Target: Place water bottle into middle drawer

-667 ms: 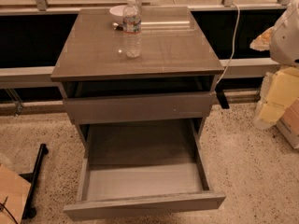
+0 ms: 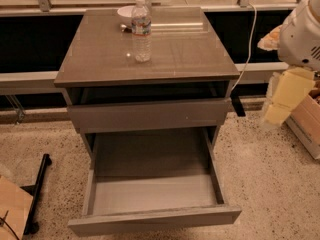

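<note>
Camera view: water bottle upright on the desk top toward its front edge, just before a white bowl. Middle drawer pulled out past the front edge. Gripper beyond the right edge, well apart from the bottle; jaws open.

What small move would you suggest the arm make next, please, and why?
Probably bring the gripper over toward the water bottle: it stands upright on the cabinet top, ungrasped, while the gripper hangs low, well away from it, and the middle drawer is already open.
</note>
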